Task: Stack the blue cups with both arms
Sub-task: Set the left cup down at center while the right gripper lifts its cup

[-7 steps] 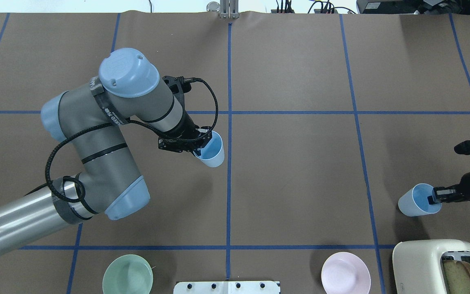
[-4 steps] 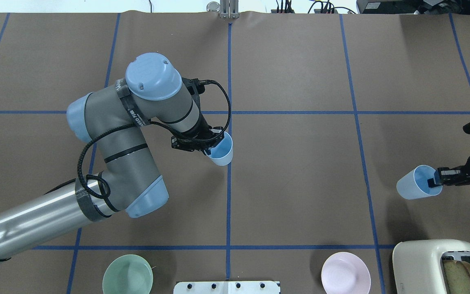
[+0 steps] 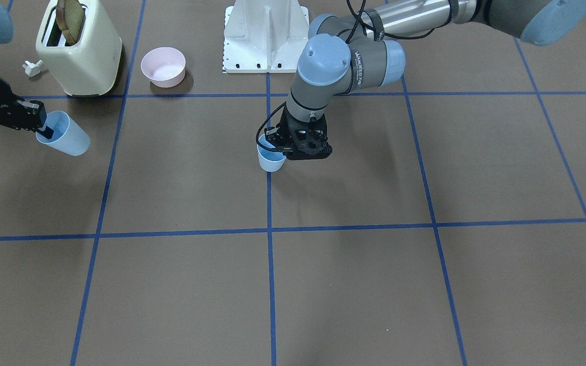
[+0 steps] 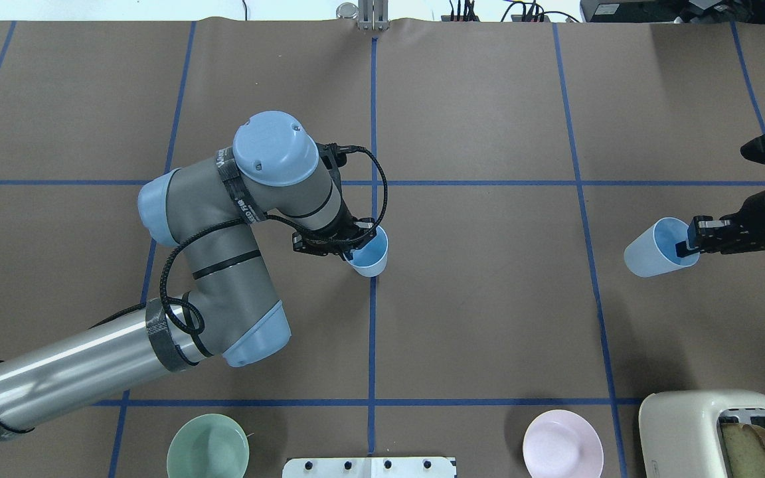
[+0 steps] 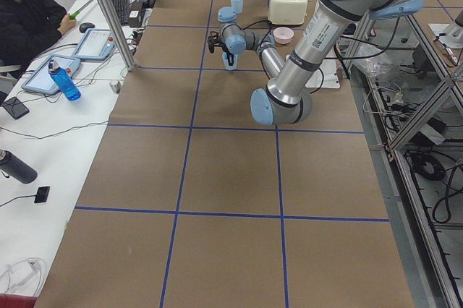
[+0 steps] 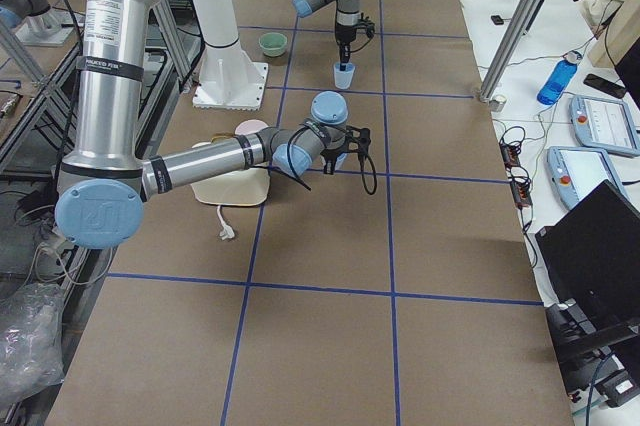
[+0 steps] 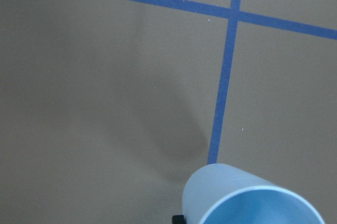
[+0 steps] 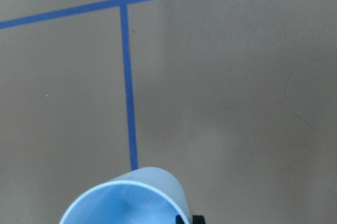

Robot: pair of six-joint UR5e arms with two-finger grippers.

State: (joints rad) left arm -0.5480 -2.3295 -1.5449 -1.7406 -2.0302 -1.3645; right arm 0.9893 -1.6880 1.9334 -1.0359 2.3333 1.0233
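Note:
Two pale-blue cups are each held by one arm. My left gripper [image 4: 354, 247] is shut on the rim of one blue cup [image 4: 370, 254], upright and low over the central blue tape line; it also shows in the front view [image 3: 271, 159] and the left wrist view [image 7: 247, 197]. My right gripper [image 4: 685, 247] is shut on the rim of the other blue cup [image 4: 655, 251], tilted and lifted off the table at the right side; it also shows in the front view [image 3: 68, 136] and the right wrist view [image 8: 126, 200]. The cups are far apart.
A green bowl [image 4: 208, 446] and a pink bowl [image 4: 562, 443] sit near the robot's edge, beside the white pedestal [image 4: 369, 467]. A cream toaster [image 4: 708, 431] holding bread stands at the near right corner. Blue tape lines grid the brown table.
My left arm has carried its cup rightward to the centre line. My right gripper has carried its cup away from the robot and slightly leftward, lifting it.

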